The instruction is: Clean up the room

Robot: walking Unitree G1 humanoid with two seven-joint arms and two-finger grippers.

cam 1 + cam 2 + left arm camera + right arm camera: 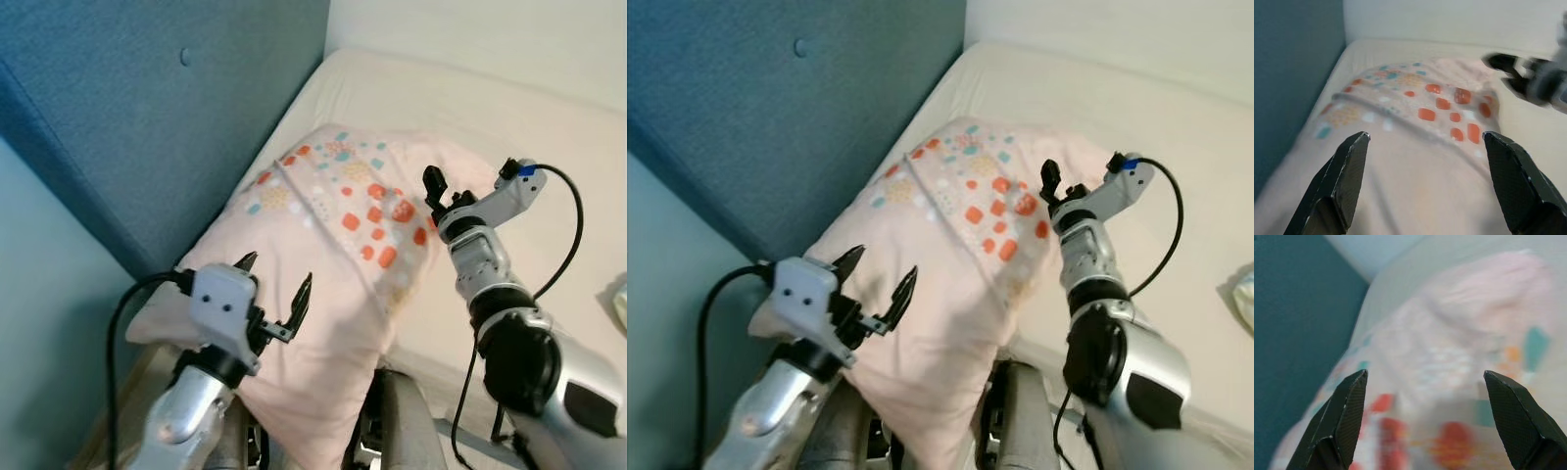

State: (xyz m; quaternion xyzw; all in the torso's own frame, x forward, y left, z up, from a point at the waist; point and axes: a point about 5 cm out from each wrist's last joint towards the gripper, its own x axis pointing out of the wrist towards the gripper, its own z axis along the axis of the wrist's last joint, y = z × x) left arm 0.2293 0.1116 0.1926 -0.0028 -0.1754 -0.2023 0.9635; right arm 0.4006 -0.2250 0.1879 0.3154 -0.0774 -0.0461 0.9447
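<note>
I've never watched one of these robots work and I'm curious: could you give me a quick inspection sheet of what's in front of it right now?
Surface: cream mattress, bare beyond the pillow.
Job's things: pink pillow with orange and teal squares, lying on the mattress beside the headboard.
Clutter: a pale object at the mattress's right edge, too cut off to identify.
Grippers: left gripper open, over the pillow's near end; right gripper open, at the pillow's right side.
Cables: black cable looping off the right wrist; another off the left.
Surroundings: blue padded headboard, pale wall.

Soft matt cloth pillow [323,245] beside fabric-covered headboard [167,108].
</note>
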